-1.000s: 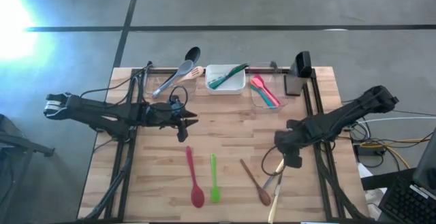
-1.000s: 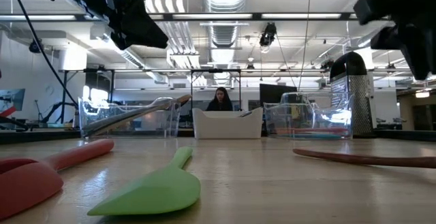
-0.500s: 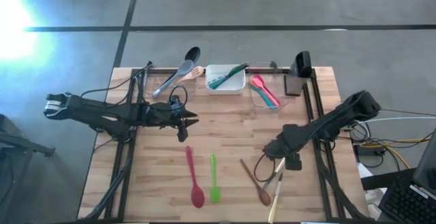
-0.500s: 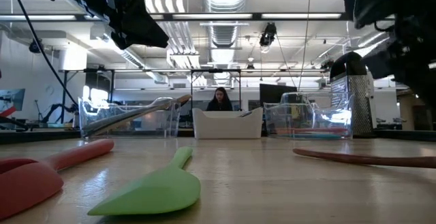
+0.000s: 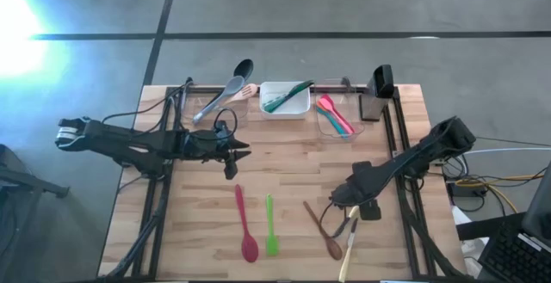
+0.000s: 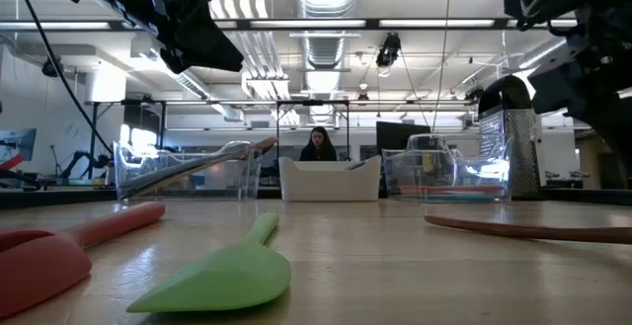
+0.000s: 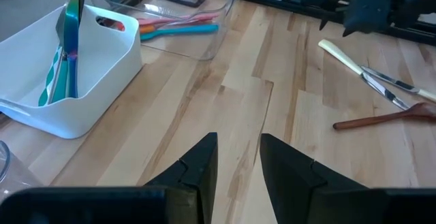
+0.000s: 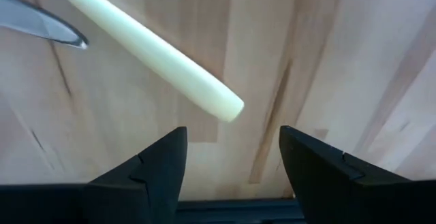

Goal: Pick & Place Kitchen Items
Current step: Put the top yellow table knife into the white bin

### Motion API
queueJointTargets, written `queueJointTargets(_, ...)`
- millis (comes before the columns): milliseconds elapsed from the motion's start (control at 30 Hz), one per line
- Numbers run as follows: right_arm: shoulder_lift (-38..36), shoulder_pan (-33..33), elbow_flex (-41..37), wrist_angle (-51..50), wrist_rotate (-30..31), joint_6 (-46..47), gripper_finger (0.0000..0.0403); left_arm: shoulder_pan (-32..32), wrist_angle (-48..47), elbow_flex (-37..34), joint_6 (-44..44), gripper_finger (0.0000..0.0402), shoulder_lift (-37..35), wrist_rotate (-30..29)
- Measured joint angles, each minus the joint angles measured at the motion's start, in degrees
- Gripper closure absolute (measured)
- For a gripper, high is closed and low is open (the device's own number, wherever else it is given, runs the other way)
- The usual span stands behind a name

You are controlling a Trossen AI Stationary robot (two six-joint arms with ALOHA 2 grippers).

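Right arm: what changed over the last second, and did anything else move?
The right gripper came down over the cream-handled cutlery, its fingers spreading open; nothing is gripped yet. The left gripper, red spoon and green spatula stayed put.

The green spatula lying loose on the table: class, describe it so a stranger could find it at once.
Start at the white tub at the table's far edge, then come straight towards the near edge. Two slim utensils lie side by side there; the green spatula is the right one. Its neighbour, the red spoon, is longer, and the brown wooden spoon lies farther right, at a slant.
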Motion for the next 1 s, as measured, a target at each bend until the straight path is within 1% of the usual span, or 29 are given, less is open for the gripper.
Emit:
queueJointTargets(200, 0.00, 0.38, -0.02, 2.37, 0.57, -0.25, 0.0176, 0.00, 0.10, 0.00, 0.00, 0.0289, 0.00, 0.00)
queueJointTargets(333, 0.00, 0.38, 0.48, 2.59, 0.43, 3.78, 0.0179, -0.01, 0.10, 0.00, 0.00, 0.0289, 0.00, 0.00)
queueJointTargets(433, 0.00, 0.74, 2.14, 3.62, 0.43, 3.85, 0.0183, 0.00, 0.12, 0.00, 0.08, 0.0289, 0.00, 0.00)
queueJointTargets(667, -0.02, 1.43, 4.97, 8.57, 0.69, 0.11, 0.0184, 0.00, 0.13, 0.00, 0.20, 0.0289, 0.00, 0.00)
queueJointTargets(833, -0.02, 1.43, 3.64, 7.75, 1.70, -2.03, 0.0188, 0.00, 0.14, 0.00, 0.20, 0.0289, 0.00, 0.00)
queueJointTargets(1000, -0.02, 1.42, 2.62, 7.65, 1.68, -1.73, 0.0188, 0.00, 0.14, 0.00, 0.20, 0.0289, 0.00, 0.00)
